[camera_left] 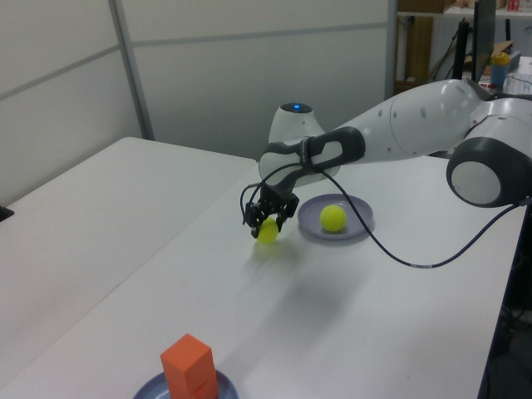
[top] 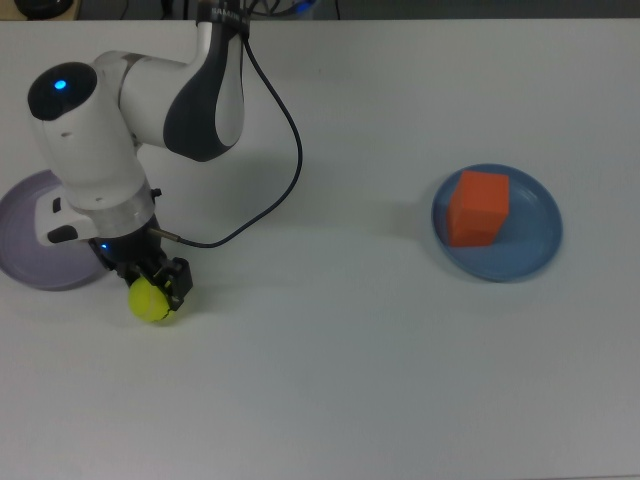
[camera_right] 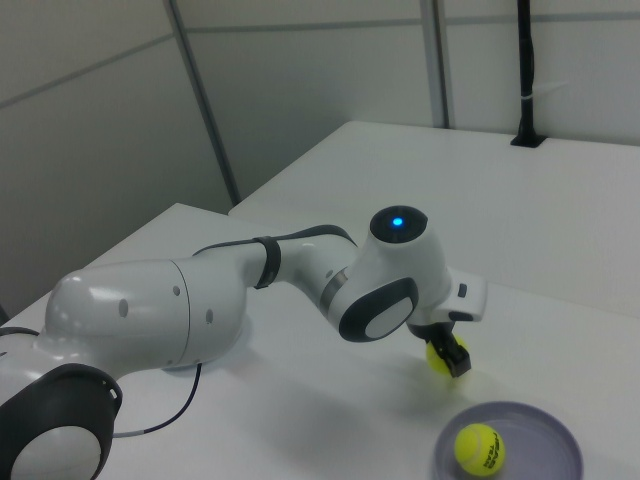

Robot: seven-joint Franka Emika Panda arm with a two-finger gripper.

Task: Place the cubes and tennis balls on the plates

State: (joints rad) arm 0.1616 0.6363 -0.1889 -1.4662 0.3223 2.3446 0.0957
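Wide white matte table (top: 400, 380) carries everything. White-and-grey Franka arm (top: 150, 90) reaches in from the top view's upper left, black cable (top: 285, 130) looping off it; blue light on its wrist housing. In the left view the arm comes from the left view's right and bends down to the table.

Round shallow medium-blue plate (top: 530, 250) sits at the top view's right, well apart from the arm. Plain orange matte cubes (top: 478, 207) stand on it, stacked one on the other as the left view shows (camera_left: 188, 364); from the top only one face-up block shows.

Round shallow pale lavender-purple plate (top: 25, 250) lies at the top view's left edge, partly hidden under the arm's wrist. One fuzzy yellow-green tennis ball on the plate (camera_left: 333, 218) rests inside it, clear in the left view and the right view (camera_right: 479, 448); hidden by the arm in the top view.

Black two-finger pincer (top: 152, 288) points down just beside the lavender plate's rim, on the side toward the top view's right. It is clenched around the second fuzzy yellow-green tennis ball (top: 151, 300), a finger on each side of it. This ball is off the plate, close to the table surface; whether it touches the table cannot be told. Right view shows it (camera_right: 440, 358) tucked under the wrist, near the plate rim.
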